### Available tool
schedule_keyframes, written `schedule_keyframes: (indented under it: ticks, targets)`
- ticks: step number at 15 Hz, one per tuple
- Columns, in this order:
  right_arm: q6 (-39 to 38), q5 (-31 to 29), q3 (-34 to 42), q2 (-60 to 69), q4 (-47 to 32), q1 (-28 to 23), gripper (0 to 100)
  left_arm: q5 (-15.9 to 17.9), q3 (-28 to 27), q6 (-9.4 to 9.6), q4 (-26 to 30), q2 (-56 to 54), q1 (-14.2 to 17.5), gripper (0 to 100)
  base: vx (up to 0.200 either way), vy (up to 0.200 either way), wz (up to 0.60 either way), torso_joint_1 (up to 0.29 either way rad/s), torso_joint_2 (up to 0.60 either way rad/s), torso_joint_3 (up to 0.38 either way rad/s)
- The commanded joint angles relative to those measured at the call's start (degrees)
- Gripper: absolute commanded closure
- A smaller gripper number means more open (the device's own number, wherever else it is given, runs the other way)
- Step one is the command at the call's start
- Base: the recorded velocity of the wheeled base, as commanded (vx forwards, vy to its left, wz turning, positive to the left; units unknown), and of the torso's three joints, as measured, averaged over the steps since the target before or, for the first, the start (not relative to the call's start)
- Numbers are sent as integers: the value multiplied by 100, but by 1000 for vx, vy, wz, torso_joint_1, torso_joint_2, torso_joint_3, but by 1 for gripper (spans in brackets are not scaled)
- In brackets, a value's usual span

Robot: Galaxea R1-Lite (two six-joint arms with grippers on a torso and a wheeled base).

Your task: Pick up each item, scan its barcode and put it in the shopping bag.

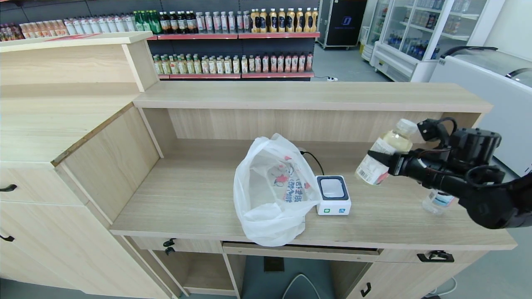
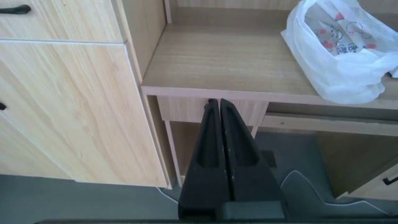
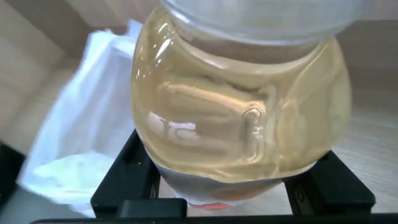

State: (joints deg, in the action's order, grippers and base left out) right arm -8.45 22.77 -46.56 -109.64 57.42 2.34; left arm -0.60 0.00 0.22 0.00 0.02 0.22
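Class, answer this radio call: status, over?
Left gripper shut, low at counter front. Right gripper shut on bottle, tilted, right of scanner. Bag open; scanner between.

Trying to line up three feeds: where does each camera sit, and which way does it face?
Head view: on the robot's head, facing forward and down at the counter, shopping bag and scanner; the right gripper shows, holding a bottle.
Left wrist view: on the left wrist, facing along the shut left gripper toward the counter's front edge.
Right wrist view: on the right wrist, facing the held bottle close up between its fingers.
Shared: all three show the shopping bag.
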Motion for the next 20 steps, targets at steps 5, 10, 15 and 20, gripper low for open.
schedule_keyframes:
  ticks: [5,10,15,20]
  targets:
    - [-1686,1819,15,3072,-1954,909,100,-2,0,-4,0,-2,4,100,0,0,0,0,0,0]
    - [-1933,2530,-11,3669,-2613,1576,100,-2,0,-4,0,-2,4,100,0,0,0,0,0,0]
    - [-2592,2645,-47,4012,-2736,2113,100,-2,0,4,0,-2,4,100,0,0,0,0,0,0]
    - [-2627,2680,-117,4074,-2956,2306,100,-2,0,-4,0,-2,4,100,0,0,0,0,0,0]
